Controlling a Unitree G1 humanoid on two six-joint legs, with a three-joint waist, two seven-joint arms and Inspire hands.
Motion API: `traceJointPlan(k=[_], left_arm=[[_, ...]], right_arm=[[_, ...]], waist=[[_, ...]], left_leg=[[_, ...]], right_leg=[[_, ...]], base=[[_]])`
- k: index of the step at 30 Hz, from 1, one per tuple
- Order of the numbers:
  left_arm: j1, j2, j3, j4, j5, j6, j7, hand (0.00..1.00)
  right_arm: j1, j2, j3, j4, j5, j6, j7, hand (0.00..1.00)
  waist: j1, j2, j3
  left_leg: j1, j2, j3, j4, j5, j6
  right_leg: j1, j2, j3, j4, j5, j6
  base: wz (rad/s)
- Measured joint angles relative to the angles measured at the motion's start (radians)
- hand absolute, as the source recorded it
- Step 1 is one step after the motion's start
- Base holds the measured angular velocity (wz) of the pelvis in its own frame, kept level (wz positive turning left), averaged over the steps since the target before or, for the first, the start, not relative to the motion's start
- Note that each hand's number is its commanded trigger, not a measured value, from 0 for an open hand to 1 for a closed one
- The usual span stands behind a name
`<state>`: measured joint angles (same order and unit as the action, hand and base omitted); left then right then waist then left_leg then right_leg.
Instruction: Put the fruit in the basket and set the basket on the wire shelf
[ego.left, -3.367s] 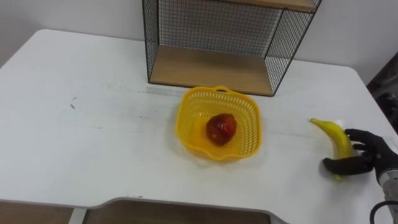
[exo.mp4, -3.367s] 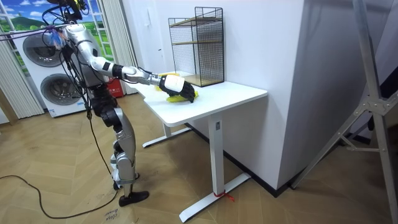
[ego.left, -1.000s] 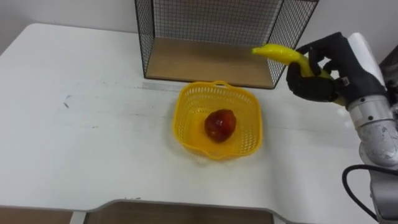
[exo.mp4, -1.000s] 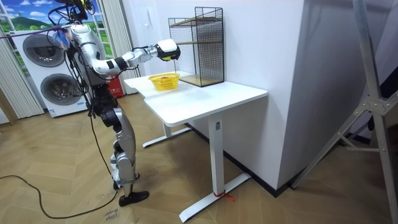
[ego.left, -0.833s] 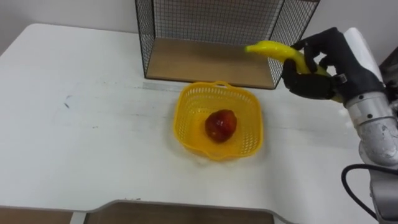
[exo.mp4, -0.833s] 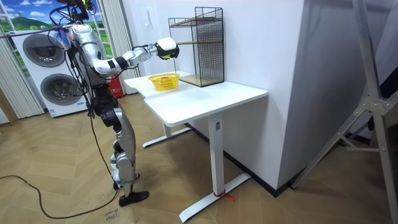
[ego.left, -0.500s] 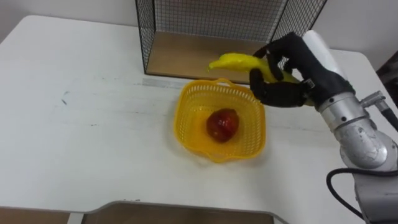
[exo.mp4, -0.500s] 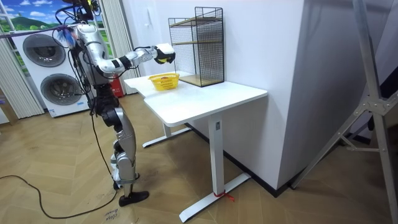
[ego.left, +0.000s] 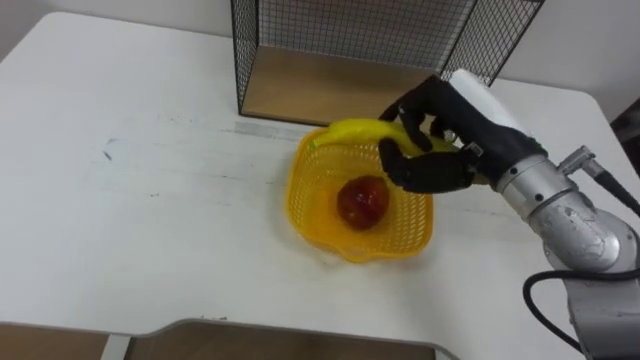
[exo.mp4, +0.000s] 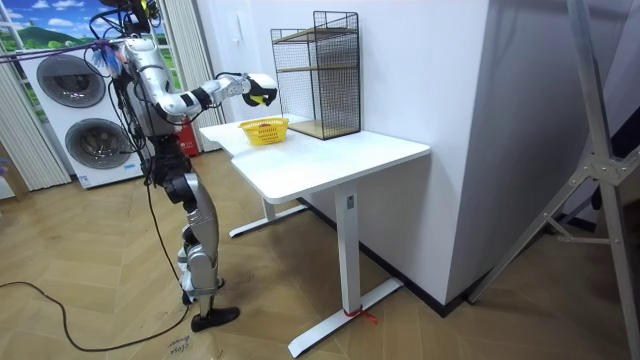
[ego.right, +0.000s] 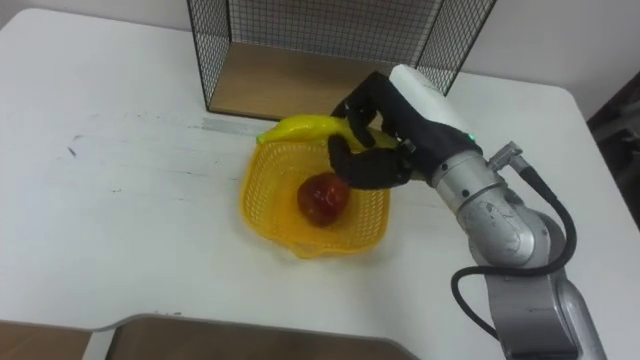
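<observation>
White table (ego.left: 150, 230), rounded corners, shallow cut-out in near edge; standing on wood floor (exo.mp4: 300, 300). Directly on top: wire shelf (ego.left: 300, 85) with wooden base board, at far edge; yellow basket (ego.left: 300, 205) just in front of it, near mid-table. Small dark mark (ego.left: 108, 152) on left part of surface.

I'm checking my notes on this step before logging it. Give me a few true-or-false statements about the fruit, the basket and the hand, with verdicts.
1. The right hand is shut on the banana. True.
2. The banana lies on the table. False: it is held above the far rim of the yellow basket.
3. A red fruit lies in the basket. True.
4. The basket stands on the wire shelf. False: it stands on the table, in front of the shelf.
</observation>
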<state>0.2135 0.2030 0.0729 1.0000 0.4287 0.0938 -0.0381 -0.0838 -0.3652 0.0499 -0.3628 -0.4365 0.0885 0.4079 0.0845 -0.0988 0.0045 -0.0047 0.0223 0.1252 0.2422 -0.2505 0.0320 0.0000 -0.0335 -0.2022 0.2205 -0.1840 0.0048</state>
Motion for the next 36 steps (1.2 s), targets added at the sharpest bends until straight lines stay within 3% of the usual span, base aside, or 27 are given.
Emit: traceJointPlan(k=[1,2,3,4,5,21,27,32,36], left_arm=[[-0.003,0.000,0.000,0.000,0.000,0.000,0.000,0.00],[-0.004,0.000,0.000,0.000,0.000,0.000,0.000,0.00],[-0.006,0.000,-0.001,0.000,0.000,0.000,0.000,0.00],[-0.006,0.000,-0.001,0.000,0.000,0.000,0.001,0.00],[-0.006,0.000,-0.001,0.000,0.000,0.000,0.001,0.00],[-0.007,0.000,-0.001,0.000,-0.001,0.001,0.006,0.00],[-0.007,0.000,-0.001,0.000,-0.003,0.001,0.006,0.00],[-0.009,0.000,-0.001,0.000,-0.004,0.000,0.006,0.00],[-0.010,0.000,-0.001,0.000,-0.004,0.001,0.005,0.00]], right_arm=[[0.000,0.000,0.000,-0.010,0.000,0.000,0.011,1.00],[0.000,0.000,0.000,-0.013,0.000,0.000,0.017,0.83],[0.000,0.000,0.000,-0.014,0.000,0.000,0.027,0.74],[0.000,0.001,0.000,-0.014,-0.001,0.000,0.036,0.23],[0.000,0.001,0.000,-0.014,-0.001,0.000,0.040,0.00],[0.002,0.004,0.000,-0.014,-0.001,0.000,0.092,0.00],[0.002,0.004,0.000,-0.014,0.000,0.001,0.096,0.00],[0.006,0.004,0.000,-0.014,0.000,0.001,0.096,0.00],[0.008,0.004,0.000,-0.014,0.003,0.001,0.097,0.00]], waist=[[0.000,0.003,0.0017],[0.000,0.003,0.0016],[0.000,0.003,0.0016],[0.000,0.003,0.0018],[0.000,0.003,0.0017],[0.000,0.018,-0.0055],[0.000,0.014,-0.0081],[0.000,0.003,-0.0018],[-0.002,-0.001,-0.0012]], left_leg=[[-0.002,0.000,-0.001,0.000,0.000,0.000],[-0.003,0.000,-0.001,0.000,0.000,0.000],[-0.003,0.000,-0.002,0.000,0.000,0.000],[-0.004,0.000,-0.002,0.000,0.000,0.000],[-0.004,0.000,-0.002,0.000,0.000,0.000],[-0.004,0.000,-0.003,0.013,0.000,0.000],[-0.004,0.000,-0.004,0.015,0.000,0.000],[-0.005,0.000,-0.006,0.016,0.000,0.000],[-0.009,-0.001,-0.016,0.015,0.000,0.000]], right_leg=[[0.000,0.000,-0.002,0.000,0.000,0.000],[0.000,0.000,-0.003,0.000,0.000,0.000],[0.000,0.000,-0.003,0.000,0.000,0.000],[0.000,0.000,-0.004,0.000,0.000,0.000],[0.000,0.000,-0.004,0.000,0.000,0.000],[0.004,-0.001,-0.005,0.001,0.000,0.000],[0.005,-0.001,-0.005,0.002,0.000,0.000],[0.006,-0.001,-0.008,0.002,0.000,-0.001],[0.006,-0.002,-0.015,0.002,0.000,0.000]], base=[[0.06],[0.04],[0.00],[0.00],[0.00],[0.00],[0.00],[0.00],[0.06]])
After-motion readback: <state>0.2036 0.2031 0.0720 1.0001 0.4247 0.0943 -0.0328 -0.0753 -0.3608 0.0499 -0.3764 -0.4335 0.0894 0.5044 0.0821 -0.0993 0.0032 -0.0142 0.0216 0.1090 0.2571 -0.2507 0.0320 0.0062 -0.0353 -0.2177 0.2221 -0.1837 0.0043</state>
